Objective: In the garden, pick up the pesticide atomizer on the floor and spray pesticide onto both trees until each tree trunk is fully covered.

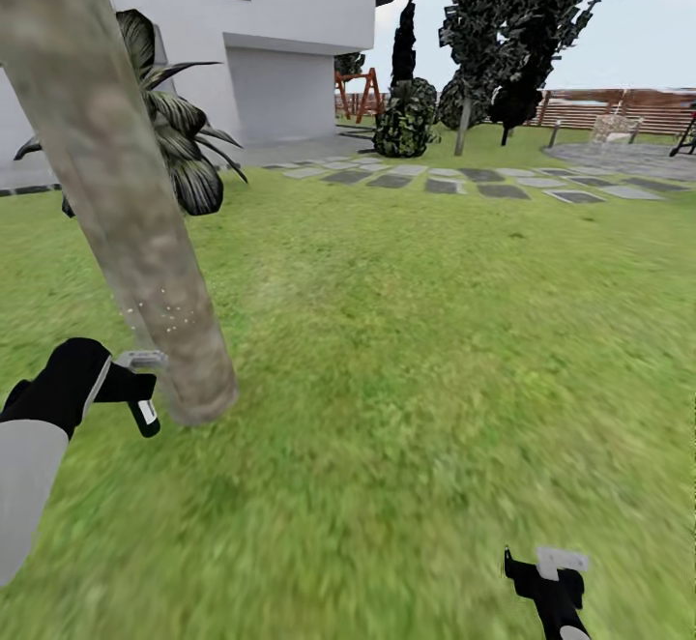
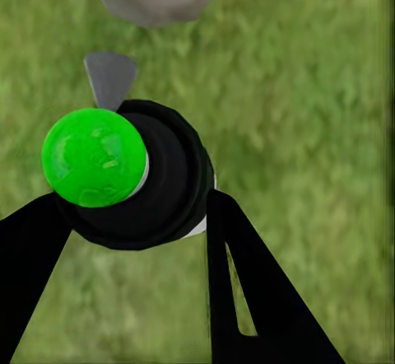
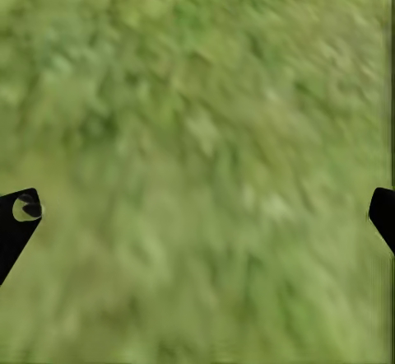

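Clamped in the left tool point(image 2: 136, 216), the pesticide atomizer point(image 2: 132, 175) points at the near tree trunk point(image 1: 126, 205), speckled with droplets, so spraying seems underway, the far tree point(image 1: 503, 31) remaining; the right tool point(image 1: 551, 572) hangs spread apart, empty.

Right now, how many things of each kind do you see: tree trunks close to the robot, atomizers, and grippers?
Tree trunk close by: 1, the tree trunk beside the left gripper
Atomizer: 1, the pesticide atomizer, held in the left gripper
Grippers: 2, the left gripper and the right gripper, which is open over grass
Total: 4
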Motion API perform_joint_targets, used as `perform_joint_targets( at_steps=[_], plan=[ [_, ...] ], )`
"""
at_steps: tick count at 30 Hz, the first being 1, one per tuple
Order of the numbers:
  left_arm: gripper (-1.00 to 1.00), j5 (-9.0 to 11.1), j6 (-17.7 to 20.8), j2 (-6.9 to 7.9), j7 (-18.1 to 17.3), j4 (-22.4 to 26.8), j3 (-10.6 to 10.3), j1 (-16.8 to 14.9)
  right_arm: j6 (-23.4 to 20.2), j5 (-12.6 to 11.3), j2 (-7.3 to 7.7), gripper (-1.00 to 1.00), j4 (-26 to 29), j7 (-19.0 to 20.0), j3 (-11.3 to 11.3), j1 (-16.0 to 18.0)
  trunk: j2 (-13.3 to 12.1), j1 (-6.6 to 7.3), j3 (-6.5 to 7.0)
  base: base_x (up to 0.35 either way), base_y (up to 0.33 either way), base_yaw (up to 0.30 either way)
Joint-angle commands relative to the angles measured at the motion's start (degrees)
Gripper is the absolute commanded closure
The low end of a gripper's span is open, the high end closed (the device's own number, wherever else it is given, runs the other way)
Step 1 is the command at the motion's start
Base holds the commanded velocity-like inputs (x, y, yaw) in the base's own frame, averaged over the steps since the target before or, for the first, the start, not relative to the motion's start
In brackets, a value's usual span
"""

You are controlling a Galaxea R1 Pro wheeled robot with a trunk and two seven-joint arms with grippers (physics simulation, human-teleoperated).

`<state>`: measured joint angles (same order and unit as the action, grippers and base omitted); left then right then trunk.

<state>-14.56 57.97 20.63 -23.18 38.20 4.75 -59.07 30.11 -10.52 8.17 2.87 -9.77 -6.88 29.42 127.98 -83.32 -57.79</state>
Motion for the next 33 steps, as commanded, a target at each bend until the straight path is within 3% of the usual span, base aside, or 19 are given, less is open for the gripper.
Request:
perform_joint_targets(
  at_steps=[1,8,21,27,33],
  plan=[
    [1.00,-0.6,0.2,0.02,-0.6,0.1,0.2,0.0,0.1,-0.5,0.00,-1.00,0.0,-0.1,-0.5,0.0,0.0,-0.01,-0.05,0.202,-0.267,0.001],
    [1.00,-4.2,0.1,0.37,-0.5,-2.6,0.3,0.4,0.1,-0.5,0.00,-1.00,0.0,-0.2,-0.5,0.0,0.0,-0.01,-0.16,0.279,-0.176,0.069],
    [1.00,-4.5,0.1,0.46,-0.5,-3.1,0.4,0.5,0.1,-0.5,0.00,-1.00,0.0,-0.1,-0.5,0.0,0.0,-0.01,-0.58,0.290,-0.005,0.249],
    [1.00,-4.5,0.0,0.21,-0.5,-3.1,0.3,0.6,0.1,-0.5,0.00,-1.00,0.0,-0.2,-0.5,0.0,0.0,-0.01,-0.68,0.037,0.000,0.250],
    [1.00,-4.6,0.0,0.05,-0.5,-3.1,0.5,0.7,0.1,-0.5,0.00,-1.00,-0.1,-0.2,-0.5,0.0,0.0,-0.01,-0.69,0.001,-0.184,0.042]
  ],
)
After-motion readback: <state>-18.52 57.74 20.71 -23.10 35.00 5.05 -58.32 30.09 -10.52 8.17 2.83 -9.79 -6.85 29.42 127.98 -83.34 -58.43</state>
